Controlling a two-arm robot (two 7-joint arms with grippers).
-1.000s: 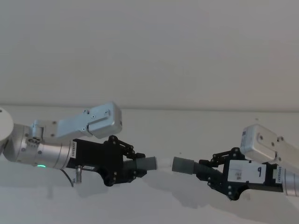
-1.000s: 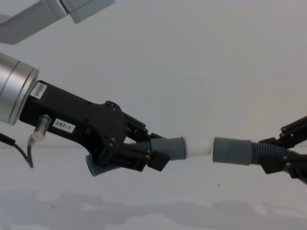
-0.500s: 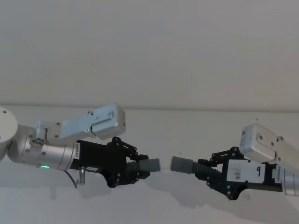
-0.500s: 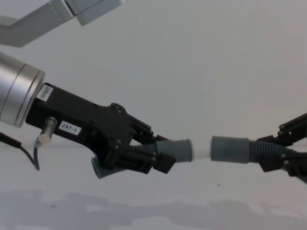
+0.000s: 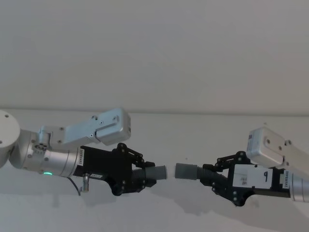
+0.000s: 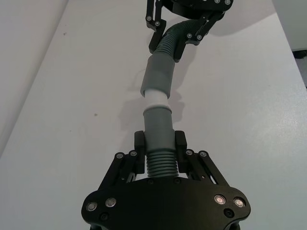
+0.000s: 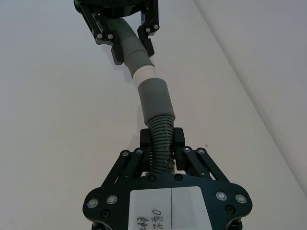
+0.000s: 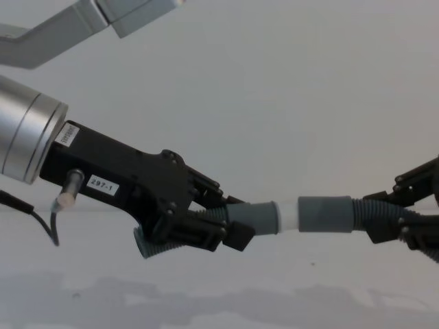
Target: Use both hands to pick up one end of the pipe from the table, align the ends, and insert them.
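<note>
Insertion is beginning: the left gripper (image 8: pixel 230 229), jaws clamping the short pipe piece (image 8: pixel 257 217), is presenting its pale tip (image 8: pixel 288 216) just at the wider grey sleeve (image 8: pixel 325 214), which the right gripper (image 5: pixel 210 175) is gripping by its hose; a straight push is needed next.

A plain, matte white table (image 5: pixel 159 212) is seen across the lower part of the head view, and it is met at its far edge by a wall of nearly the same pale colour. Soft grey shadows are cast on its surface – clearest low in the chest view. A tiny dark speck (image 8: pixel 311 262) is seen on the tabletop – what it is cannot be told. Nothing else can be made out lying directly on the surface.
</note>
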